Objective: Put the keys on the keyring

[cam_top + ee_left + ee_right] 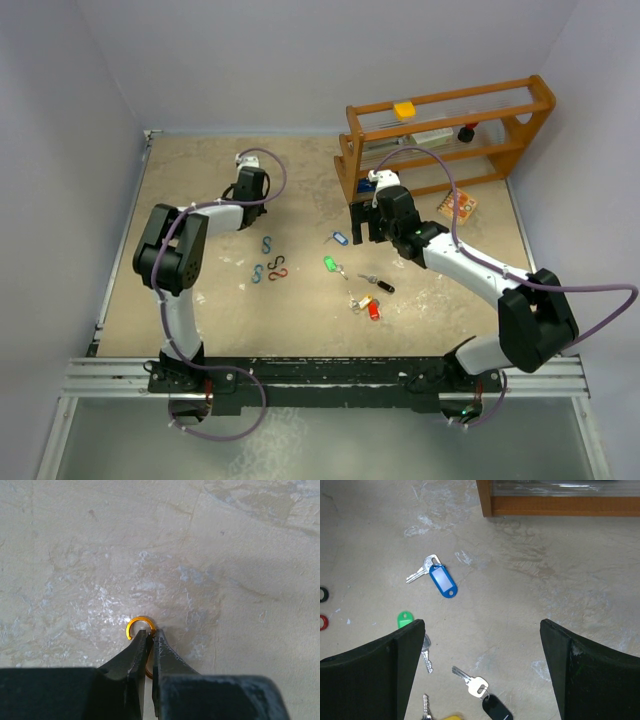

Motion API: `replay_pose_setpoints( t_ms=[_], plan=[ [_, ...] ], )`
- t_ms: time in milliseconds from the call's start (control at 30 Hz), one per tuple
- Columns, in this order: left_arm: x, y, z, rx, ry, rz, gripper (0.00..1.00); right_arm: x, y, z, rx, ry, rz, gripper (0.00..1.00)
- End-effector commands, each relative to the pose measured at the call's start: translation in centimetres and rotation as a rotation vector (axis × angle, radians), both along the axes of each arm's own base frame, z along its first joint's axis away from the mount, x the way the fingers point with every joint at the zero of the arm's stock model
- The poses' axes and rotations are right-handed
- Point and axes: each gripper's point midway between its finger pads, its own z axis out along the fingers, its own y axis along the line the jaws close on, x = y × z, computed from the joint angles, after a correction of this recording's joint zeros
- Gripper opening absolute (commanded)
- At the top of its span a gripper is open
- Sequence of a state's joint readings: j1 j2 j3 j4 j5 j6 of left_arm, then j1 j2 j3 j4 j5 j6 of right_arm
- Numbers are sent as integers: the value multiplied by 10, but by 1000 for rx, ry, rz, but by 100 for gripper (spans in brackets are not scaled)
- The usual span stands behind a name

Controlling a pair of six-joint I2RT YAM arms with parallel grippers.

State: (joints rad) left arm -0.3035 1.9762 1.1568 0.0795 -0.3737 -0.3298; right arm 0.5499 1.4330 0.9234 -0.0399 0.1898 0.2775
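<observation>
No keys [437, 575] are on yet: left gripper [151, 637] clenches the keyring [140, 618], right gripper [482, 624] gapes over keys near the rack [545, 506].

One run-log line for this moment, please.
left gripper: shut on keyring | right gripper: open, over keys | keys: loose, none threaded

Left tool [151, 635] pinched shut on the keyring [136, 623], near the far edge of the desk [200, 310]; right tool [482, 625] jaws wide apart, arm outstretched.
</observation>
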Motion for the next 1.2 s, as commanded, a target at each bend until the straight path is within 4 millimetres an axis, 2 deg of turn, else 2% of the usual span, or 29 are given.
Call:
replay_pose_setpoints(
  t_ms=[0, 100, 233, 567, 633, 700, 833, 1000, 1167],
  plan=[
    [-11, -10, 23, -34, -25, -36, 0, 1, 4, 12, 29, -37, 2, 100],
    [-16, -22, 43, -27, -52, -65, 0, 2, 2, 9, 22, -38, -5, 100],
    [-27, -41, 57, -21, -61, -99, 0, 3, 1, 7, 14, -34, -13, 100],
    [-49, -106, 83, -103, -169, -109, 0, 3, -9, 27, 42, -77, -84, 100],
    [-53, -121, 86, -143, -190, -114, 0, -1, -17, 23, 27, -79, -112, 100],
    [-58, -136, 86, -181, -204, -124, 0, -2, -22, 27, 29, -94, -134, 100],
    [-65, -162, 88, -204, -229, -143, 0, -3, -26, 27, 22, -109, -137, 100],
    [-67, -184, 86, -229, -226, -164, 0, -6, -26, 13, 3, -69, -137, 100],
    [-71, -201, 78, -245, -220, -153, 0, -6, -31, 22, 5, -97, -152, 100]
  ],
)
